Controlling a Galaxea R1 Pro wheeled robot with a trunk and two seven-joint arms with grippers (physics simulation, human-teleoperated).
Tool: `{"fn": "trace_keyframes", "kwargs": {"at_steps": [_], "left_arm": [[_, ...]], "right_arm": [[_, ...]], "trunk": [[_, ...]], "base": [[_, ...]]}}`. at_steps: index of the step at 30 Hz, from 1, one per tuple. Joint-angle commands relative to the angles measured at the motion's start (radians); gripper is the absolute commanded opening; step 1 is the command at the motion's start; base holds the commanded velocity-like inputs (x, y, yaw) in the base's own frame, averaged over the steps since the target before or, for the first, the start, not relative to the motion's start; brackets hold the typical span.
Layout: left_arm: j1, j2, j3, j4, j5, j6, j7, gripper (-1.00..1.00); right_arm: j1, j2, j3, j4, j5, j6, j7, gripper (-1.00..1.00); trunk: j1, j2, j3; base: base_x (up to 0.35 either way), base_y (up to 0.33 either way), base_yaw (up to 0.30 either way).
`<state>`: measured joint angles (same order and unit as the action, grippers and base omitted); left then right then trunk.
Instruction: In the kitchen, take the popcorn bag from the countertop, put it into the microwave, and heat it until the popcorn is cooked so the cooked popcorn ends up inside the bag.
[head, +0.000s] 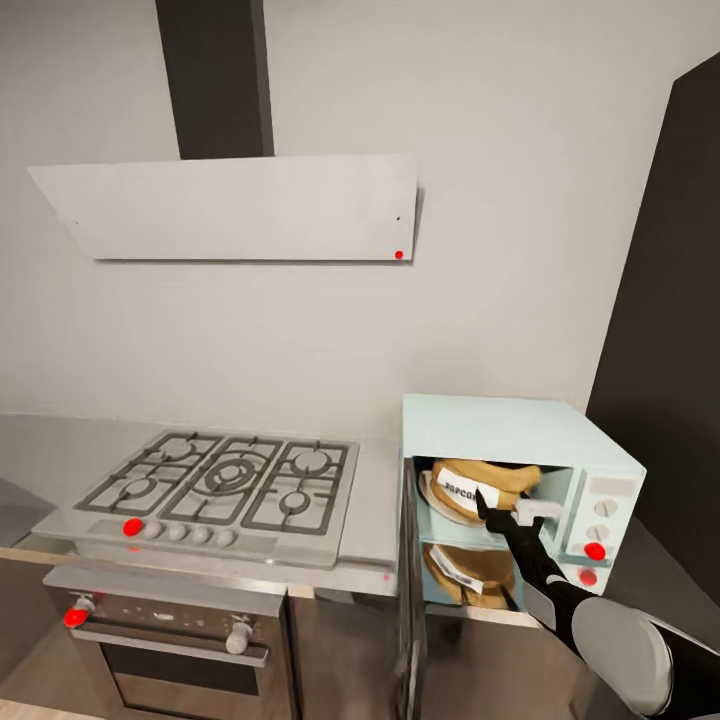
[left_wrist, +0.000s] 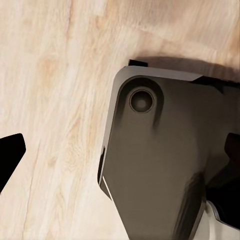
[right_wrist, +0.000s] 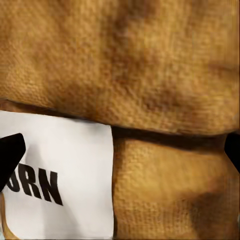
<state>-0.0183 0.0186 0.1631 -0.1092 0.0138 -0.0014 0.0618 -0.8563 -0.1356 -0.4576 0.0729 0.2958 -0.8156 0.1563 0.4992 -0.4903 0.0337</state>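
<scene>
Grey steel countertop (head: 372, 520) under pale wall; right claw (head: 487, 507) at popcorn bag (head: 480, 485) inside microwave (head: 560, 440), grip unclear.

On the popcorn bag (right_wrist: 150, 75) I read "ORN" in dark capitals on its white label (right_wrist: 60, 175); from my head camera the label's print begins "POPCO".

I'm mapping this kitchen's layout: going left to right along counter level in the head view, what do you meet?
Gas hob → open microwave door, edge-on → popcorn bag inside the microwave, with the right gripper at it → microwave knob panel.
</scene>
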Motion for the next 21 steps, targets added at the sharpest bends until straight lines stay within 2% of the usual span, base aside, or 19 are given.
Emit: {"fn": "trace_keyframes", "kwargs": {"at_steps": [1,8,14,21], "left_arm": [[0.0,0.0,0.003,0.0,0.002,0.0,0.001,1.0],[0.0,0.0,0.003,0.0,0.002,0.0,0.001,1.0],[0.0,0.0,0.003,0.0,0.002,0.0,0.001,1.0],[0.0,-0.002,0.003,0.0,0.002,0.0,0.001,1.0]], "right_arm": [[-0.001,-0.001,-0.008,0.004,0.003,-0.007,0.005,1.0],[-0.001,-0.001,-0.008,0.004,0.003,-0.01,0.005,1.0],[-0.001,-0.001,-0.008,0.004,0.003,-0.01,0.005,1.0],[-0.001,-0.001,-0.008,0.004,0.003,-0.01,0.005,1.0]], "trunk": [[0.001,-0.001,0.0],[0.001,-0.001,0.0],[0.001,-0.001,0.0],[0.001,-0.001,0.0]], "base": [[0.091,0.027,0.0],[0.124,0.005,0.0],[0.015,0.0,0.0],[-0.246,0.0,0.0]]}}
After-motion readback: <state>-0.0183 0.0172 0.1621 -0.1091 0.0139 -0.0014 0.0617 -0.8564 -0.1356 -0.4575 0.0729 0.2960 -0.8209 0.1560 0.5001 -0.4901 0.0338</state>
